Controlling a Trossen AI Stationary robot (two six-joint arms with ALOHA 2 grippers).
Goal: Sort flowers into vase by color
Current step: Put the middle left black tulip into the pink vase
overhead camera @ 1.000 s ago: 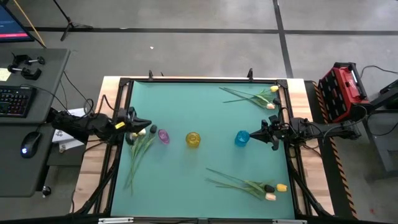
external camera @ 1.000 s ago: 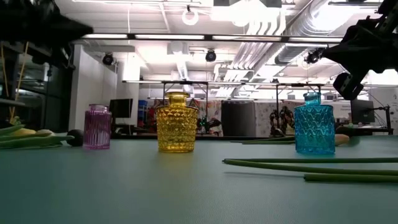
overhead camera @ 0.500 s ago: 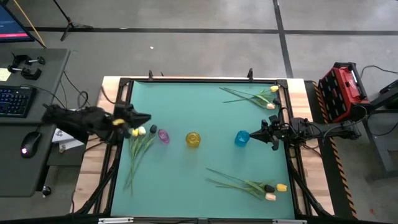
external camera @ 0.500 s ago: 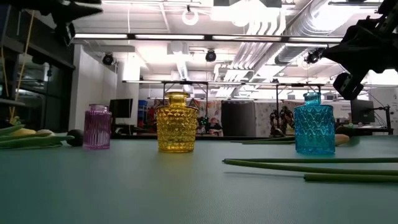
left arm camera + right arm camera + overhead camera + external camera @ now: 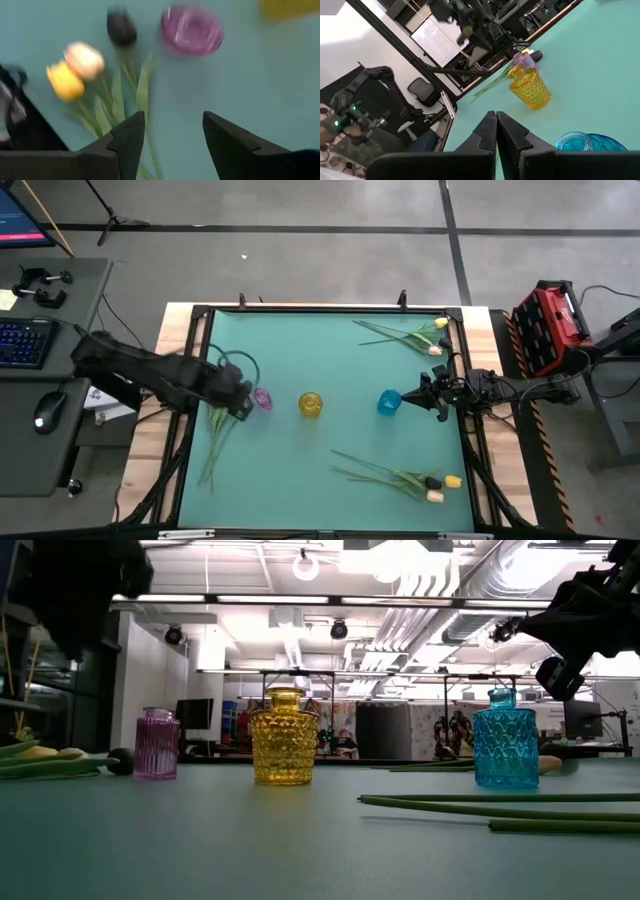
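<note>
Two slim, matte black jointed arms, each trailing thin black cables. The left gripper (image 5: 167, 142) had broad, wedge-shaped black fingers; the right gripper (image 5: 496, 131) had tapered ones.

Across the middle of the green mat (image 5: 320, 350) we see three vases in a row: purple vase (image 5: 263, 398), yellow vase (image 5: 311, 404), blue vase (image 5: 389, 402), with passable gaps between them. The left gripper (image 5: 240, 393), jaws apart, crowds the purple vase from the left, over a flower bunch (image 5: 222, 430). The right gripper (image 5: 418, 395), shut, sits just beside the blue vase. Flower clusters lie at the far right corner (image 5: 410, 333) and near right (image 5: 400, 476). The mat's far centre and near centre lie open.
</note>
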